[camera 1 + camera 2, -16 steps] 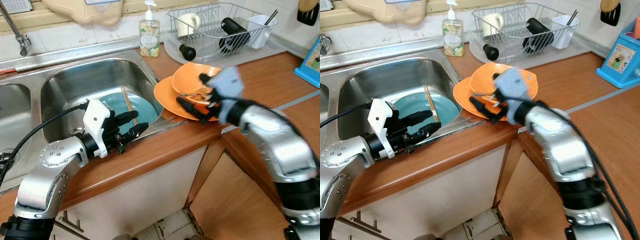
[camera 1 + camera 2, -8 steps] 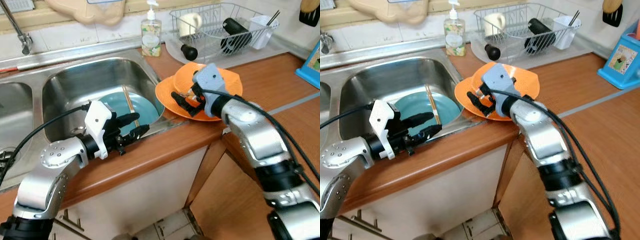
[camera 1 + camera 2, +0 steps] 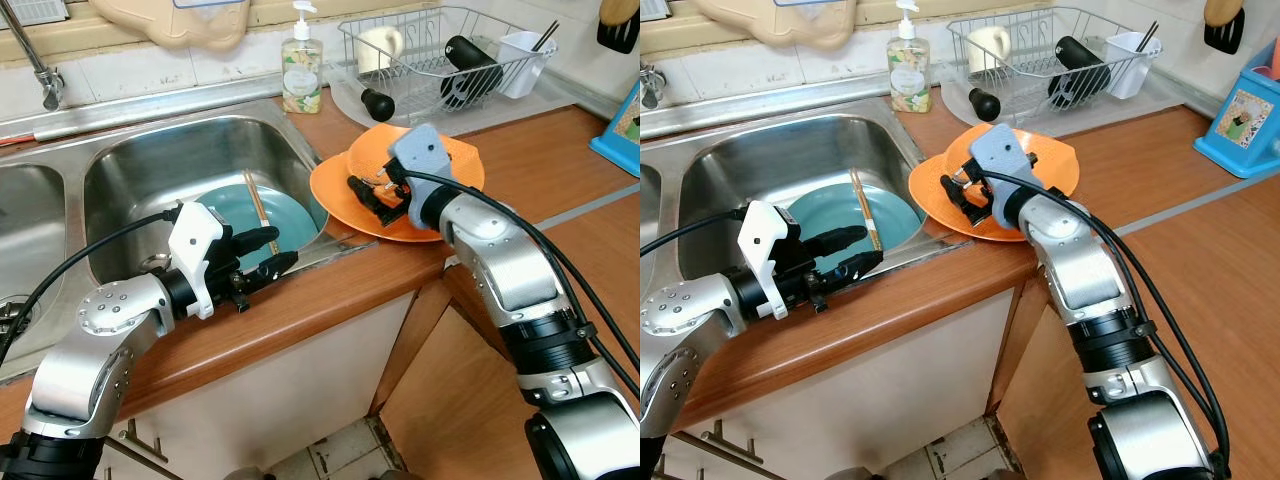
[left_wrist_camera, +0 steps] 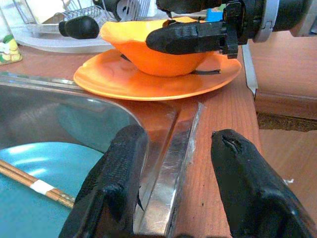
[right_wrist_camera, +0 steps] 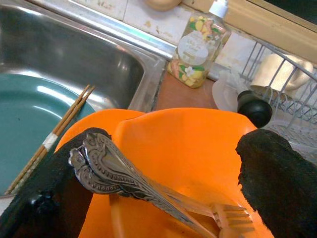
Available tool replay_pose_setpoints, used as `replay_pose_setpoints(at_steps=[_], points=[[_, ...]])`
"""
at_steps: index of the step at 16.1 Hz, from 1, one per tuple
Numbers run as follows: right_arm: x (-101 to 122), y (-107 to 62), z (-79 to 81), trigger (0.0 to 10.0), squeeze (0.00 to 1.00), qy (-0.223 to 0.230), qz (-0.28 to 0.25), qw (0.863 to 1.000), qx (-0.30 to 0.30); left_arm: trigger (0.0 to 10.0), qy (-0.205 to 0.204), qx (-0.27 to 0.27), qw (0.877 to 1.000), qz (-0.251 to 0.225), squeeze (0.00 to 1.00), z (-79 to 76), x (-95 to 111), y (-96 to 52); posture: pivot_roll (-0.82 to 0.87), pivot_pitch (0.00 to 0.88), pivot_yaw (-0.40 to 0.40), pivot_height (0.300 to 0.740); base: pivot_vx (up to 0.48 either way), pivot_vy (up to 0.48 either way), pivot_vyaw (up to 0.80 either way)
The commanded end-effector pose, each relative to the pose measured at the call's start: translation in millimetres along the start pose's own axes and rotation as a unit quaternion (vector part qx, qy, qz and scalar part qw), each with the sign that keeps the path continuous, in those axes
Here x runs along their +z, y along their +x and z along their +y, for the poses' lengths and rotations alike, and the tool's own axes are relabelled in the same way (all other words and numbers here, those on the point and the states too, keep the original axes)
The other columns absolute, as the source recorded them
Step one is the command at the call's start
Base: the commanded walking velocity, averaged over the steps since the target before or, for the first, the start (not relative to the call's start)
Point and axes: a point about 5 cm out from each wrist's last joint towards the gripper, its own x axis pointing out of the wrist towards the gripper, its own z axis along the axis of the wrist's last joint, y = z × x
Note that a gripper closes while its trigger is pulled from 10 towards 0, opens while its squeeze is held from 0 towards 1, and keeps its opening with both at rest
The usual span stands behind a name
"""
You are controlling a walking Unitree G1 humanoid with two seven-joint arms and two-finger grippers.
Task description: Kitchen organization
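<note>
Left to right. Steel sink (image 3: pixel 130 160) at 9 o'clock, holding a teal plate (image 3: pixel 275 215) with wooden chopsticks (image 3: pixel 256 200) laid across it. The left hand (image 3: pixel 262 252), at the sink's front rim at 7 o'clock, has its fingers spread apart and empty, one over the basin and one over the wooden surface (image 3: pixel 330 290). At centre, an orange plate (image 3: pixel 335 190) rests on the surface just beside the sink, carrying an orange bowl (image 3: pixel 455 160). The right hand (image 3: pixel 375 197) reaches over the bowl's rim with its fingers parted; a silver fork (image 5: pixel 148 186) lies in the bowl, its handle end touching one finger. At 12 o'clock stand a soap bottle (image 3: pixel 300 65) and a wire dish rack (image 3: pixel 440 50) holding a cup (image 3: pixel 378 45)
</note>
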Motion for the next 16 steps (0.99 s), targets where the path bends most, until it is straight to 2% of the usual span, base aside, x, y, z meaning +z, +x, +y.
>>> replay_pose_setpoints(at_steps=[1,7,16], points=[[13,-0.8,-7.7,10.0,0.0,-0.009,-0.023,1.0,-0.014,10.0,0.007,-0.011,1.0,0.0,0.0,-0.9,4,2.0,-0.1,0.0,0.031,0.74,0.0,0.0,0.0],[23,-9.3,-28.4,10.0,0.0,-0.017,-0.042,0.998,-0.047,10.0,0.01,-0.012,1.0,-0.002,0.0,0.6,5,3.0,-0.11,0.0,0.038,0.74,0.0,0.0,0.0],[41,-20.7,-51.2,10.0,0.0,-0.033,-0.076,0.994,-0.074,10.0,0.013,-0.012,1.0,-0.004,0.0,1.2,5,4.2,-0.11,0.0,0.04,0.74,0.0,0.0,0.0]])
